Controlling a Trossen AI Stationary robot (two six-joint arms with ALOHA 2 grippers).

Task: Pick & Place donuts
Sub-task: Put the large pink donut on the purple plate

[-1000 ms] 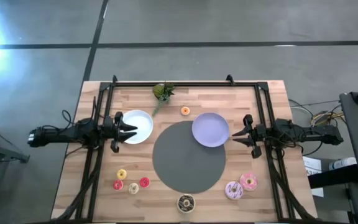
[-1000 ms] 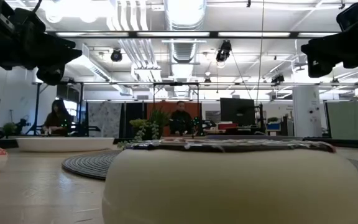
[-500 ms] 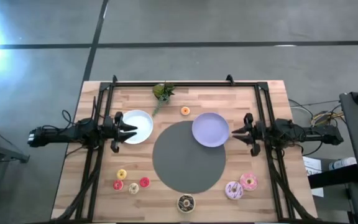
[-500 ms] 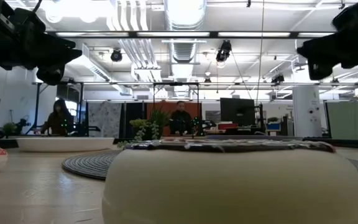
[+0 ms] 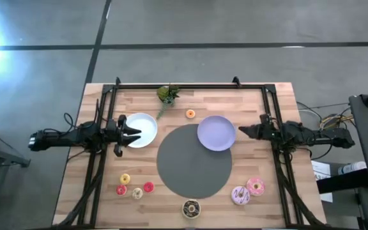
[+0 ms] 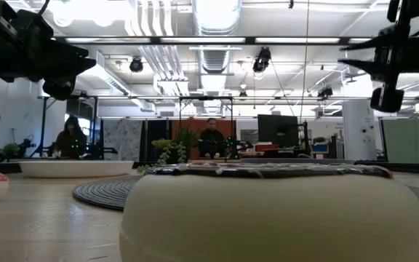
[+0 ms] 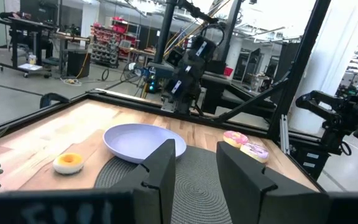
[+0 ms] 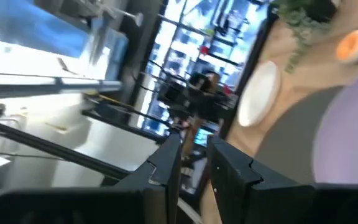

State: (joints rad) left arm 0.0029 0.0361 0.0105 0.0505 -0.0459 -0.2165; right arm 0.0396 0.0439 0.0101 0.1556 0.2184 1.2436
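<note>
The pink donut (image 5: pixel 255 186) and the white-pink sprinkled donut (image 5: pixel 240 195) lie on the table's near right. The dark brown donut (image 5: pixel 191 207) sits at the near edge and fills the low view (image 6: pixel 275 211). Several tiny yellow and red donuts (image 5: pixel 135 187) lie near left, and an orange one (image 5: pixel 190 114) lies at the far middle. My left gripper (image 5: pixel 133 133) hovers open over the white plate's left rim. My right gripper (image 5: pixel 241 130) hovers open beside the lavender plate's right rim, rolled onto its side. Neither touches anything.
The white plate (image 5: pixel 144 130) and lavender plate (image 5: pixel 216 133) flank a round grey mat (image 5: pixel 193 163); the lavender plate overlaps the mat's far edge. A small green plant (image 5: pixel 167 94) stands at the far edge. Black frame rails (image 5: pixel 101 160) run along both table sides. People show in the room behind.
My right gripper has rolled about its long axis by roughly a quarter turn, so its fingers now stand one above the other, and it has shifted slightly toward the far edge. It stays beside the lavender plate. No donut has moved.
</note>
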